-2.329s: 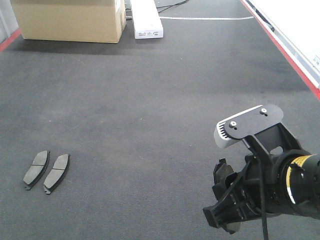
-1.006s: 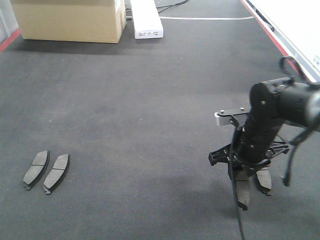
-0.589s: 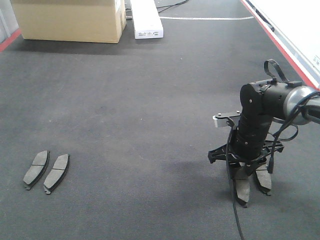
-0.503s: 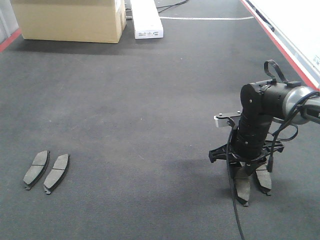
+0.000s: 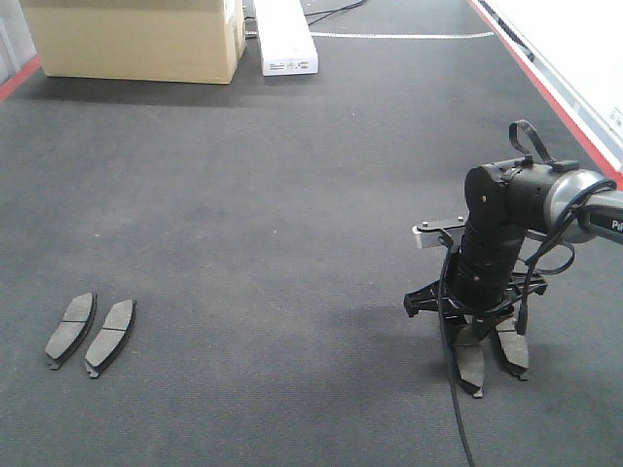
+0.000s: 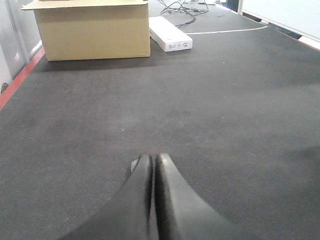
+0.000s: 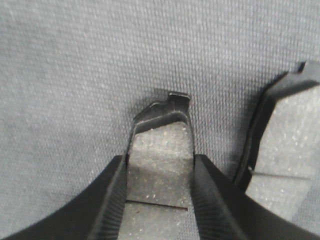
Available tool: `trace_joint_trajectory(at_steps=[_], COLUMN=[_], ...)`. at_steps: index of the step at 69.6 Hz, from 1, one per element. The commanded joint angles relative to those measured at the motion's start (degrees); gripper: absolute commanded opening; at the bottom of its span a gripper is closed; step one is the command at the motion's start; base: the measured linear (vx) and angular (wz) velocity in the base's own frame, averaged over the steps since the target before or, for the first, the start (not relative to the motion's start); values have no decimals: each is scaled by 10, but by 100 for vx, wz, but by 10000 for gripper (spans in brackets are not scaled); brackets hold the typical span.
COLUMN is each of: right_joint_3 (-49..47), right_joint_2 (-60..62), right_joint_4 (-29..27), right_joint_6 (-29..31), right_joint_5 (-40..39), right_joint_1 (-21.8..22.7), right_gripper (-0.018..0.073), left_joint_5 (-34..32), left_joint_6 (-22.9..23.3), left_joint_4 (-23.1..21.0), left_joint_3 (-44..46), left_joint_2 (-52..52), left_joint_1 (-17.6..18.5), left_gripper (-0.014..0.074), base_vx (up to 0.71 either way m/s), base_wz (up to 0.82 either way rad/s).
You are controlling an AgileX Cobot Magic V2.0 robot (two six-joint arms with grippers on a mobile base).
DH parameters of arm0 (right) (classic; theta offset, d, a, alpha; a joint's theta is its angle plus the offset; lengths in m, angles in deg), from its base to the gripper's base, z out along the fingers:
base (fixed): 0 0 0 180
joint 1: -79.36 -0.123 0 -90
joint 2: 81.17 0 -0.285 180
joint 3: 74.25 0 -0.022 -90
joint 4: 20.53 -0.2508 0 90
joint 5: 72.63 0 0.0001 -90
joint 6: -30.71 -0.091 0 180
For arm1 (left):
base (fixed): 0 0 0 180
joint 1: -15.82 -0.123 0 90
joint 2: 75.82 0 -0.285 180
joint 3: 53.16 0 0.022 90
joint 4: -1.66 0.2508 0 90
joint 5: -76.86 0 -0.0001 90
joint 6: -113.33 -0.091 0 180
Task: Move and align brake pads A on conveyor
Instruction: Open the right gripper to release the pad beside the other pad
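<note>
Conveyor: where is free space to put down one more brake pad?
The conveyor is bare across its middle, between the two left brake pads and the right gripper, and back to the cardboard box. It is crowded at the right gripper, where two pads lie close together.

The right gripper (image 5: 475, 352) stands low on the conveyor (image 5: 292, 195), its fingers (image 7: 112, 200) straddling one brake pad (image 7: 160, 170). A second pad (image 7: 285, 150) lies just beside it on the outer side, so that flank is tight. On the other side the belt runs bare across to two more pads (image 5: 90, 331) near the far edge. Ahead of the claw it is bare up to a cardboard box (image 5: 136, 39) and a white unit (image 5: 285, 37). The red frame (image 5: 560, 97) bounds the outer side.
</note>
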Motion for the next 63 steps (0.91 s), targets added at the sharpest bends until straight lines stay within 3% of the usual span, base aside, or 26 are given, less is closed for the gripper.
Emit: trace_joint_trajectory(at_steps=[1, 15, 25, 47, 63], right_joint_3=[-16, -16, -16, -3, 97], right_joint_2=[30, 31, 41, 147, 299], right_joint_4=[0, 0, 0, 5, 79], right_joint_6=[6, 5, 5, 1, -95], right_joint_5=[-10, -4, 6, -51, -175], right_joint_1=[4, 4, 4, 4, 4], right_gripper=[297, 618, 713, 645, 446], left_joint_5=[-41, -41, -41, -41, -41], left_joint_6=[0, 0, 0, 0, 0], left_joint_4=[0, 0, 0, 0, 0], left_joint_3=[11, 11, 11, 11, 11], left_joint_2=[11, 11, 11, 11, 11], left_joint_1=[1, 1, 1, 1, 1], left_gripper=[-6, -6, -6, -6, -6], base_vx=[0, 0, 0, 0, 0], base_wz=[0, 0, 0, 0, 0])
